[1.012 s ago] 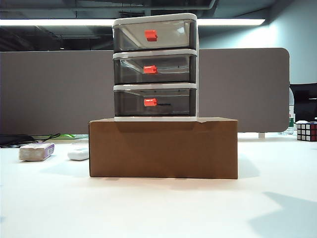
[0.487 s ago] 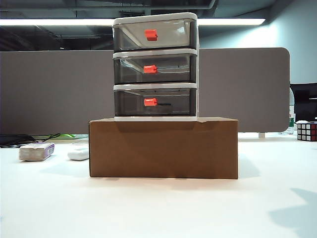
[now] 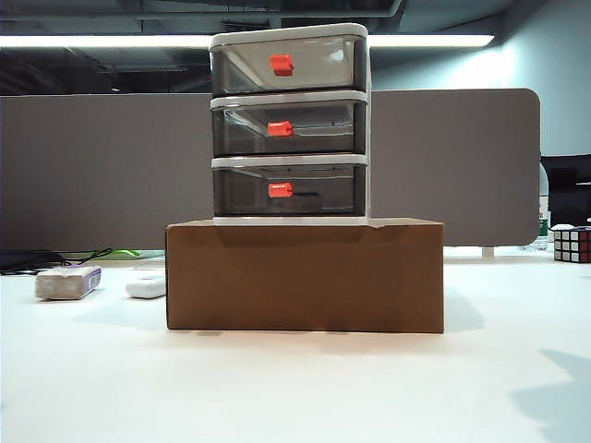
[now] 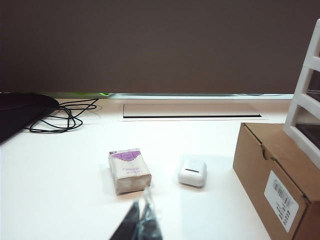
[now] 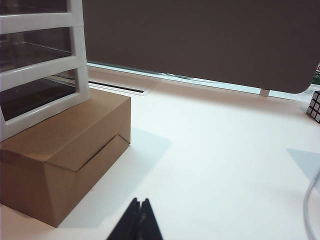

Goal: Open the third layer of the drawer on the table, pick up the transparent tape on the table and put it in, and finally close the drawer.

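The drawer (image 3: 289, 125), a white-framed cabinet with three smoky grey tiers, stands on a brown cardboard box (image 3: 305, 275). All tiers look pushed in, including the third layer (image 3: 289, 189) with its red-orange handle (image 3: 281, 190). A small dark streak shows through its front beside the handle. I cannot make out the transparent tape anywhere on the table (image 3: 295, 388). My left gripper (image 4: 142, 210) is shut above the table near a whitish block, with a glassy glint on its tips. My right gripper (image 5: 140, 201) is shut over bare table beside the box (image 5: 60, 155). Neither gripper appears in the exterior view.
A whitish block with a purple label (image 4: 129, 170) and a small white oval case (image 4: 192, 172) lie left of the box. Black cables (image 4: 60, 112) trail at the far left. A puzzle cube (image 3: 572, 245) sits far right. A grey partition backs the table.
The shadow on the table at the lower right has slid further right and shrunk. The drawer, box and small objects have not moved.
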### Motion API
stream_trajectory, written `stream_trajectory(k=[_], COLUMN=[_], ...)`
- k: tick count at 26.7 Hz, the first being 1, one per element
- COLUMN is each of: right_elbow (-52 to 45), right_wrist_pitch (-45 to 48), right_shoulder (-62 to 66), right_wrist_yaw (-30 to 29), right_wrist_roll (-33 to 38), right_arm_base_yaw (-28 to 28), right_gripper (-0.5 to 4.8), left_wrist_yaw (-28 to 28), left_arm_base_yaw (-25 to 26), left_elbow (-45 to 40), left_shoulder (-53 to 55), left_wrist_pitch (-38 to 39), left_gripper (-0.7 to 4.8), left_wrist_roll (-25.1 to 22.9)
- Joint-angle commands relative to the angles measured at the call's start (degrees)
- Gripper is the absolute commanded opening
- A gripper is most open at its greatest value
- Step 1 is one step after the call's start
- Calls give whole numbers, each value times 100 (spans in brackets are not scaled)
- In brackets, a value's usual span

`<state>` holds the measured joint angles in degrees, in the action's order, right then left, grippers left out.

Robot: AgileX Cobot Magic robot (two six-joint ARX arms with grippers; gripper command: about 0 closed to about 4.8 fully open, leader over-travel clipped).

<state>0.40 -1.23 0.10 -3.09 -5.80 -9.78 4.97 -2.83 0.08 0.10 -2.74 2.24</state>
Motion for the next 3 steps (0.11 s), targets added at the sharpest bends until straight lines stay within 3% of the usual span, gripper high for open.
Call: stream_trajectory(k=[1, 3], right_elbow=[-28, -28], right_wrist_pitch=[55, 55], right_shoulder=[-9, -9], right_wrist_yaw=[-4, -4], right_wrist_roll=[22, 22], right_arm_base_yaw=[0, 0], right_gripper=[-5, -5], left_wrist_yaw=[20, 20], left_arm_base_yaw=[7, 7], left_elbow=[35, 35], left_shoulder=[4, 4], left_wrist_pitch=[-52, -52], left_gripper=[-5, -5], left_wrist_roll=[9, 9])
